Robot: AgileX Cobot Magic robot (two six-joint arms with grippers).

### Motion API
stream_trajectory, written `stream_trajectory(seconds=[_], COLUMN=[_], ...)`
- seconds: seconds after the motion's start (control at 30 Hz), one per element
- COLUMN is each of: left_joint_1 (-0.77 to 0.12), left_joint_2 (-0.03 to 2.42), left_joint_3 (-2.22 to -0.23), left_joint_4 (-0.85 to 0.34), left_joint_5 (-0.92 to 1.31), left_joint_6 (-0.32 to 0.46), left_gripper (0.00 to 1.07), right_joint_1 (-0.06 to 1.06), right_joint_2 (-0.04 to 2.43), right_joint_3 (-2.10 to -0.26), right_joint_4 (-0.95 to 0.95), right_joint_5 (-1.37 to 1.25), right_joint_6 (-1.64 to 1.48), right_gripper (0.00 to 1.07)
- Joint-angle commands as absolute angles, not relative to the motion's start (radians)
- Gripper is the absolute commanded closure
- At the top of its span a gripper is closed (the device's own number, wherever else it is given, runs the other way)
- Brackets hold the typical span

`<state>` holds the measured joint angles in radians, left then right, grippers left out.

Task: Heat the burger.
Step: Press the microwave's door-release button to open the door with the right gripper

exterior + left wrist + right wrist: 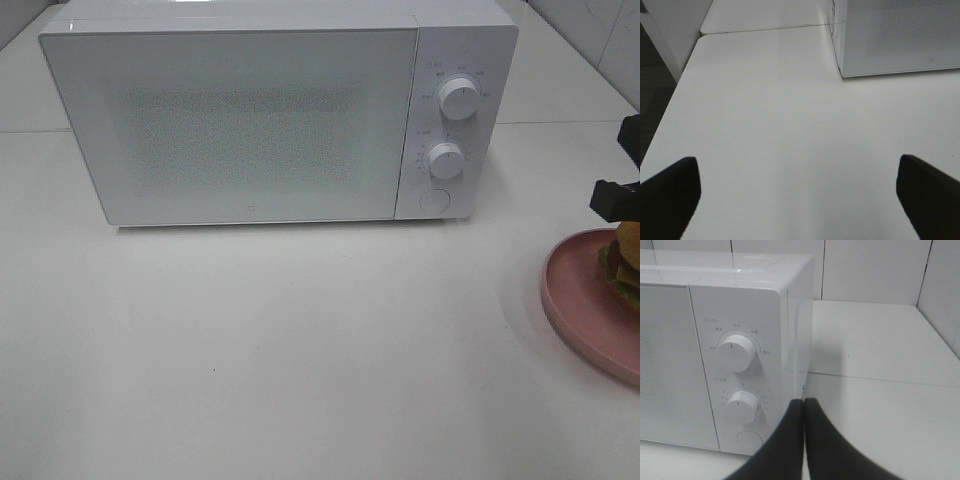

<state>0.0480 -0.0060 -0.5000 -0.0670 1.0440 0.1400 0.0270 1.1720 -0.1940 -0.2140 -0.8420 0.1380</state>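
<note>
The burger [626, 265], with brown bun and green lettuce, sits on a pink plate [578, 300] at the table's right edge, partly cut off by the frame. A white microwave [270, 110] stands at the back with its door closed. My right gripper [804, 407] is shut with nothing between its fingers, its tips pointing at the microwave's front right corner; black parts of that arm [618, 190] show just behind the burger. My left gripper [800, 192] is open wide over bare table, left of the microwave [895, 35], holding nothing.
The microwave has two white knobs [457, 98] [445, 159] and a round button [433, 200] on its right panel. White tiled wall rises behind the table [875, 270]. The table's left edge drops to dark floor [652, 95].
</note>
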Motion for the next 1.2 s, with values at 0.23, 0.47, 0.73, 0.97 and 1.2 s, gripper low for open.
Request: stream_trajectory(seconds=[0.23, 0.47, 0.73, 0.97, 1.2], left_joint_1=[0.051, 0.051, 0.051, 0.051, 0.051], left_joint_2=[-0.031, -0.031, -0.031, -0.031, -0.031], left_joint_3=[-0.497, -0.497, -0.497, -0.497, -0.497], left_joint_4=[-0.077, -0.077, -0.077, -0.077, -0.077], left_joint_5=[1.033, 1.033, 1.033, 1.033, 1.033], left_joint_6=[0.141, 0.141, 0.141, 0.141, 0.141], left_gripper=[0.06, 0.06, 0.06, 0.06, 0.06], right_joint_1=[0.027, 0.027, 0.189, 0.338, 0.376], right_joint_2=[1.319, 1.409, 1.543, 1.644, 1.772], right_joint_3=[-0.194, -0.194, -0.194, -0.196, -0.275], right_joint_4=[-0.244, -0.298, -0.091, 0.153, 0.177], right_joint_5=[-0.917, -0.966, -1.016, -1.073, -1.088], right_joint_6=[0.420, 0.790, 1.213, 1.261, 1.306], right_gripper=[1.07, 1.07, 1.07, 1.07, 1.07])
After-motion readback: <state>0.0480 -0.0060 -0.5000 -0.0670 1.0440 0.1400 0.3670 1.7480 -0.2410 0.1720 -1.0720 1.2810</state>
